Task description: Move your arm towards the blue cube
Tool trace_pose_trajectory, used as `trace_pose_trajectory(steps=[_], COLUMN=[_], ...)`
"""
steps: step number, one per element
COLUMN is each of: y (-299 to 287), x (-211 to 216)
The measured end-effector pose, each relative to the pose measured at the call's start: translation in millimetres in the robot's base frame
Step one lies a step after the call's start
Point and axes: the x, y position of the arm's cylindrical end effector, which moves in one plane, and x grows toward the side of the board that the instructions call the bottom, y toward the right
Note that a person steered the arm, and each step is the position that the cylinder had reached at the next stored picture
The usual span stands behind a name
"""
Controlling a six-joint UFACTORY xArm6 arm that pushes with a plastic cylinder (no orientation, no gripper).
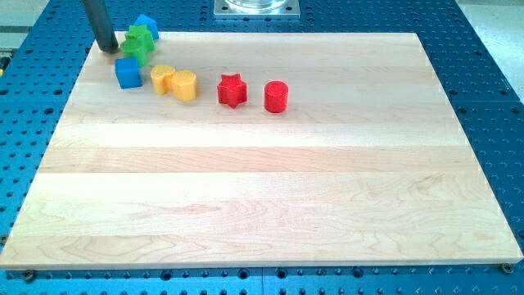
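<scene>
Position entry, far-left corner of the board.

- My tip [108,49]: lower end of a straight dark rod, smooth and cylindrical, standing on the table top at the far-left corner. It has no jaws to open or close; it carries nothing and touches no block that I can make out.
- Blue cube [128,72]: the task's thing. It lies just nearer than my tip and slightly to the right, close by but apart, with a narrow strip of bare wood between. Blocky, flat-faced, matt plastic look; no long axis to speak of. My judgement: a short move near and a little right closes the gap.
- Green block [137,43]: lobed or star-like outline, just right of my tip and just beyond the cube; exact shape unclear. It may be two green pieces together; I cannot tell.
- Second blue block [147,25]: behind the green one, at the board's far edge; shape not clear.
- Two yellow blocks [173,81]: rounded, side by side, touching or nearly so, right of the cube.
- Red star [232,89] and red cylinder [277,96]: further right in the same row, well apart from my tip.
- Board [262,197]: pale wood planks, visible grain, on a blue perforated base [491,49].
</scene>
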Motion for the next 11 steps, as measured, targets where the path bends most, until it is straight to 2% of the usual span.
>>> trace_pose_trajectory(steps=[2, 4, 6, 7, 11], y=[-12, 4, -1, 4, -4], x=[-37, -31, 68, 92, 96])
